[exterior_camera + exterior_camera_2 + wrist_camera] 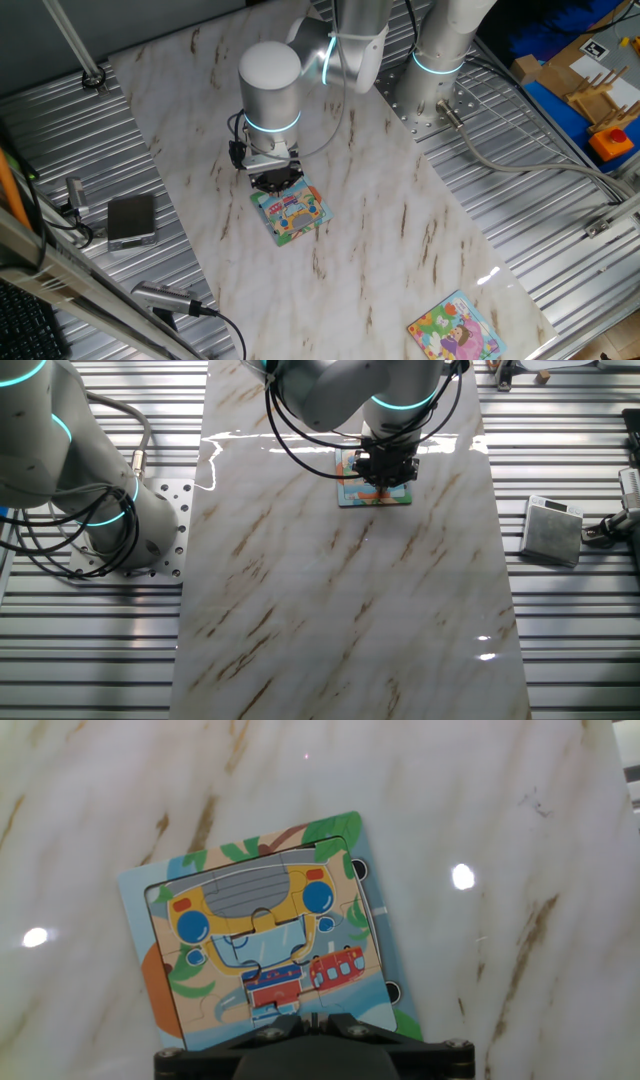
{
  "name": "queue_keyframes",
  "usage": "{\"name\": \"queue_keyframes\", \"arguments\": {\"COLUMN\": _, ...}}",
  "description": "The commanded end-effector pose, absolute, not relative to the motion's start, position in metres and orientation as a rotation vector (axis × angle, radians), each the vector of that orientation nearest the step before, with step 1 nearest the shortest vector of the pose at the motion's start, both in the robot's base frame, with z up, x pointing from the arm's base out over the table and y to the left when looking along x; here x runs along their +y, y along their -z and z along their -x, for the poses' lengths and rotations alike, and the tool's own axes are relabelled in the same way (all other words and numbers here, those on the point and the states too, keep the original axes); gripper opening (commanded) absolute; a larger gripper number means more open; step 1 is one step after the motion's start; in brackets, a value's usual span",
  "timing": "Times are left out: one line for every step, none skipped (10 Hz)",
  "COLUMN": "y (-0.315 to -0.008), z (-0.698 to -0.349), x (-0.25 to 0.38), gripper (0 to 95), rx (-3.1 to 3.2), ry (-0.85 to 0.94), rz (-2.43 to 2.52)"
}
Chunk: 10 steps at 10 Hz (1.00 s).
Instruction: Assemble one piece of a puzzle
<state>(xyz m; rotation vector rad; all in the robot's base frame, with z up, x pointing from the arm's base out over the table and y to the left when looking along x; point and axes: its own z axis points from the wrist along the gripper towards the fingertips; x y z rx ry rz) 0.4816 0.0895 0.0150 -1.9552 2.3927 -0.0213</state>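
The puzzle (pixel 135 895) lies flat on the marble table, a square with a light-blue border and a yellow car, green leaves and a red bus. It also shows in one fixed view (pixel 292 213) and, partly covered by the hand, in the other fixed view (pixel 396 497). A pinkish-red and pale-blue piece (pixel 338 968) sits level in the picture, just ahead of my fingertips. My gripper (pixel 310 1018) hangs straight down over the puzzle's near edge, with its jaws closed together and nothing showing between them. It also shows in both fixed views (pixel 275 183) (pixel 386 472).
A second puzzle with a pink-purple figure (pixel 455 330) lies at the table's near right corner. A grey box (pixel 131 220) (pixel 553 530) sits off the marble on the ribbed metal. My arm's base (pixel 440 60) (pixel 90 490) stands beside the table.
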Motion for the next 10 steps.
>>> {"name": "queue_keyframes", "arguments": {"y": -0.0149, "z": -0.4817, "x": 0.0897, "gripper": 0.0, "rx": 2.394, "ry": 0.022, "rz": 1.953}}
{"name": "queue_keyframes", "arguments": {"y": -0.0148, "z": -0.4818, "x": 0.0901, "gripper": 0.0, "rx": 2.395, "ry": 0.022, "rz": 1.952}}
{"name": "queue_keyframes", "arguments": {"y": -0.0146, "z": -0.4819, "x": 0.0905, "gripper": 0.0, "rx": 2.396, "ry": 0.023, "rz": 1.951}}
{"name": "queue_keyframes", "arguments": {"y": -0.0146, "z": -0.4819, "x": 0.0909, "gripper": 0.0, "rx": 2.397, "ry": 0.023, "rz": 1.95}}
{"name": "queue_keyframes", "arguments": {"y": -0.0147, "z": -0.4819, "x": 0.0911, "gripper": 0.0, "rx": 2.397, "ry": 0.023, "rz": 1.951}}
{"name": "queue_keyframes", "arguments": {"y": -0.0148, "z": -0.4819, "x": 0.0911, "gripper": 0.0, "rx": 2.397, "ry": 0.023, "rz": 1.951}}
{"name": "queue_keyframes", "arguments": {"y": -0.0148, "z": -0.4819, "x": 0.0912, "gripper": 0.0, "rx": 2.398, "ry": 0.023, "rz": 1.949}}
{"name": "queue_keyframes", "arguments": {"y": -0.0144, "z": -0.4821, "x": 0.092, "gripper": 0.0, "rx": 2.399, "ry": 0.023, "rz": 1.947}}
{"name": "queue_keyframes", "arguments": {"y": -0.0141, "z": -0.4822, "x": 0.0926, "gripper": 0.0, "rx": 2.4, "ry": 0.023, "rz": 1.947}}
{"name": "queue_keyframes", "arguments": {"y": -0.014, "z": -0.4823, "x": 0.093, "gripper": 0.0, "rx": 2.4, "ry": 0.024, "rz": 1.947}}
